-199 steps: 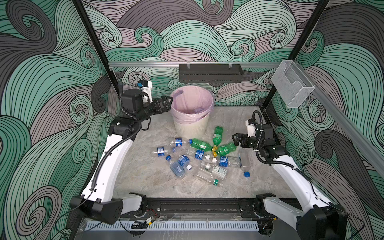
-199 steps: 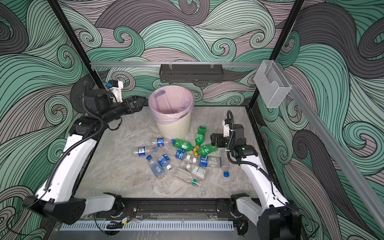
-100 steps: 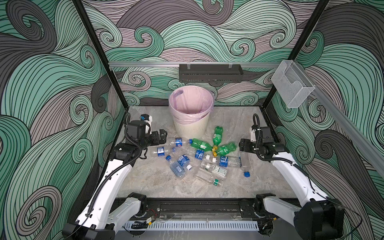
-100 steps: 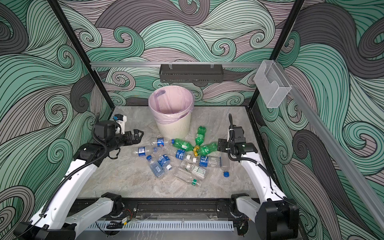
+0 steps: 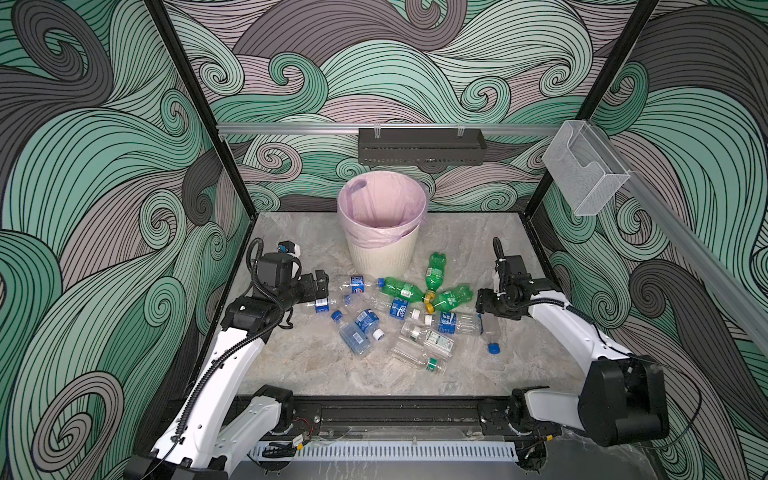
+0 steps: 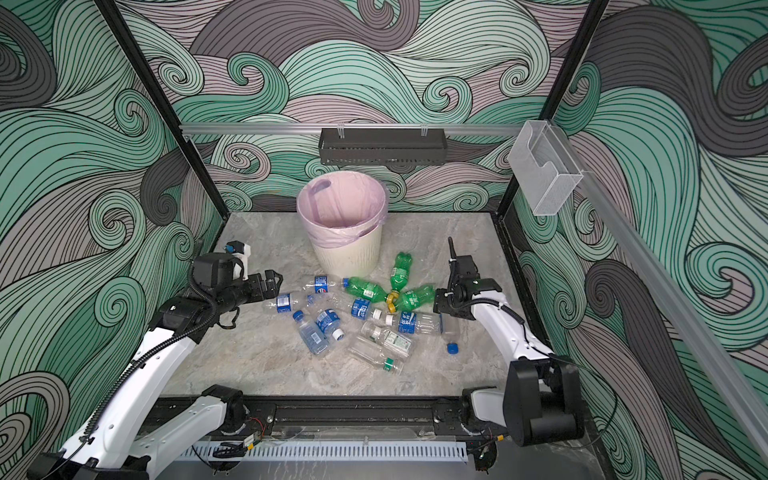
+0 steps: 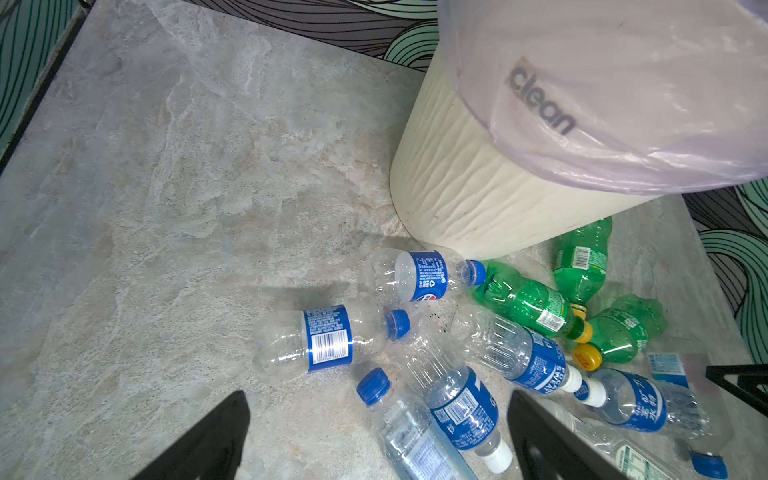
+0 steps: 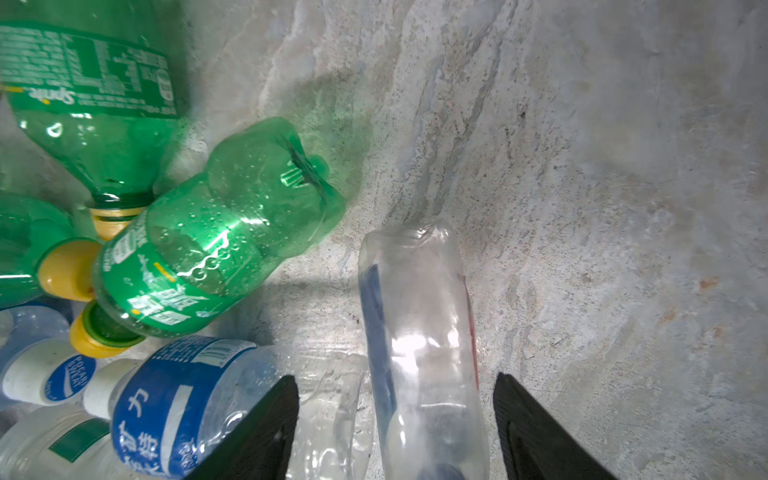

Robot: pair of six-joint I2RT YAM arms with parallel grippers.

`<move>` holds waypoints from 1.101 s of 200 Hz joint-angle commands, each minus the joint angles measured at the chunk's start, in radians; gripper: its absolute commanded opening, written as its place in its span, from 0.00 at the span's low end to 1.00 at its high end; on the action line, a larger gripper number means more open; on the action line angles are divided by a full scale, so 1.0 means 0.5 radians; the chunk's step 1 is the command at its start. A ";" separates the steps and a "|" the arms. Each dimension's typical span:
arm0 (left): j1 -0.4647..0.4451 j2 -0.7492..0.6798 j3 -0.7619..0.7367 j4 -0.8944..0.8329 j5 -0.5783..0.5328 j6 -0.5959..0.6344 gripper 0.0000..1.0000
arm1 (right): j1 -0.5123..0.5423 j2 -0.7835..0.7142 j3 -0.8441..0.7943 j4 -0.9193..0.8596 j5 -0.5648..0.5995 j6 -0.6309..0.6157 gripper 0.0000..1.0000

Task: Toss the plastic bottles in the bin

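Three green bottles (image 5: 453, 297), nine clear bottles (image 5: 428, 338), one bin (image 5: 380, 257)

The grey marbled tabletop (image 5: 291, 365) carries the bin (image 5: 380, 257) and scattered plastic bottles (image 5: 357, 332).

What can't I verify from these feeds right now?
Bottom of the bin: hidden by its own front wall in both top views.
Clear bottle between the jaws of the right gripper: cap end cut off, right wrist view.
Left gripper: finger bases cut off, left wrist view.
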 commanded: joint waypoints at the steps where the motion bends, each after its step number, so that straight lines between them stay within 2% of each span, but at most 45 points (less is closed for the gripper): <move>1: -0.002 -0.033 -0.011 -0.063 -0.110 -0.012 0.99 | -0.008 0.064 -0.023 0.013 0.020 0.039 0.75; 89: -0.002 -0.051 -0.061 -0.072 -0.153 -0.041 0.99 | -0.028 0.309 -0.016 0.116 0.020 0.111 0.72; 167: -0.002 0.029 -0.093 -0.105 -0.239 -0.053 0.99 | -0.034 0.489 0.050 0.117 -0.072 0.111 0.56; 220: -0.002 0.007 -0.128 -0.083 -0.255 -0.054 0.99 | -0.034 0.349 0.044 0.109 0.042 0.103 0.49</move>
